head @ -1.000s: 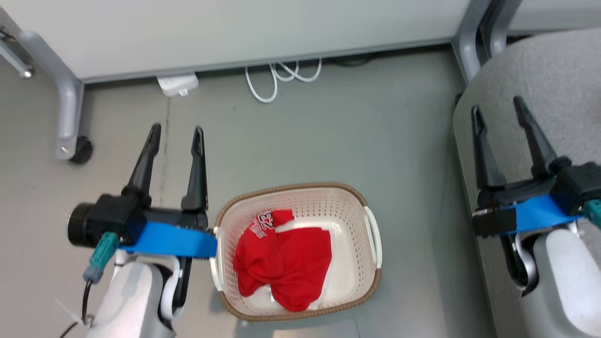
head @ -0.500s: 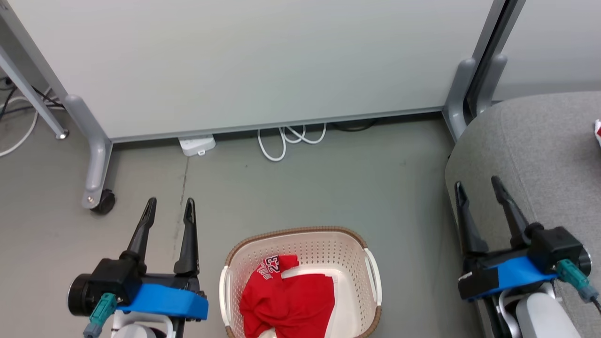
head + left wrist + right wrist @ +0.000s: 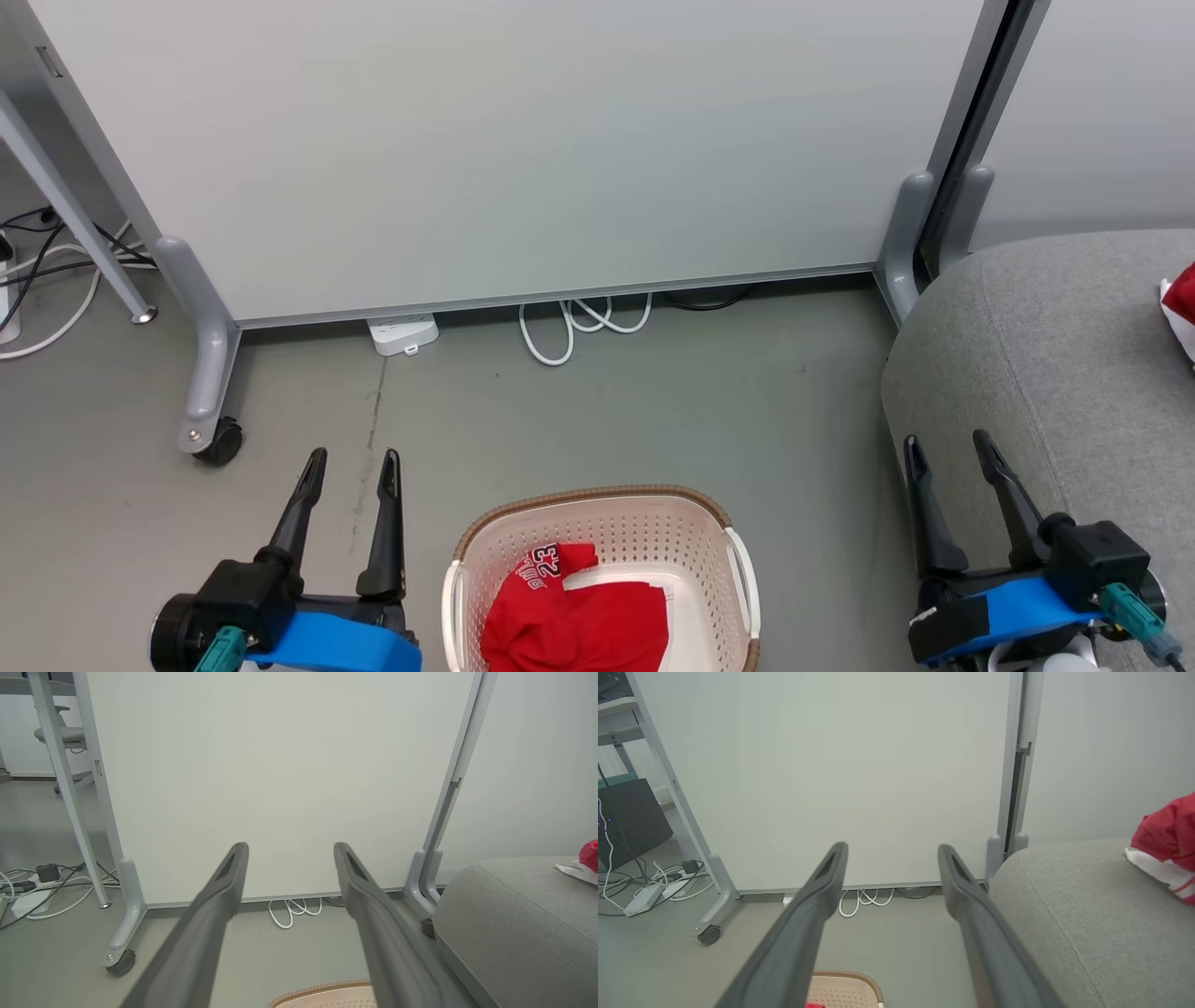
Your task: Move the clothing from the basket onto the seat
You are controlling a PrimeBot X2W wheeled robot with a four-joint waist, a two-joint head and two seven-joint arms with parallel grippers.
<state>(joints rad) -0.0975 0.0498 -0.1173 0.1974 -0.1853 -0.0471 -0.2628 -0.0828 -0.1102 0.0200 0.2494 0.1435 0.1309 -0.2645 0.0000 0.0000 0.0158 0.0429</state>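
The cream basket [image 3: 597,495] stands on the floor at the bottom middle of the head view, with red clothing [image 3: 579,625] bearing a white "23" crumpled inside. The big grey seat [image 3: 1046,355] fills the right side, and a second red garment [image 3: 1164,830] with white trim lies at its far right. My left gripper [image 3: 354,457] hangs open left of the basket, nothing between its fingers. The right gripper [image 3: 945,441] is open too, at the seat's front left edge. The wrist views look along each open gripper [image 3: 289,845] [image 3: 892,845] toward the wall panel.
A pale partition panel [image 3: 523,140] on grey legs with a caster [image 3: 219,441] stands behind the basket. A white cable loop [image 3: 579,327] and a power strip [image 3: 403,334] lie at its foot. More cables [image 3: 37,886] trail at the far left.
The head camera has tilted up, so the basket now sits at the bottom edge and more of the panel shows. Both grippers appear lower and smaller, and stay open.
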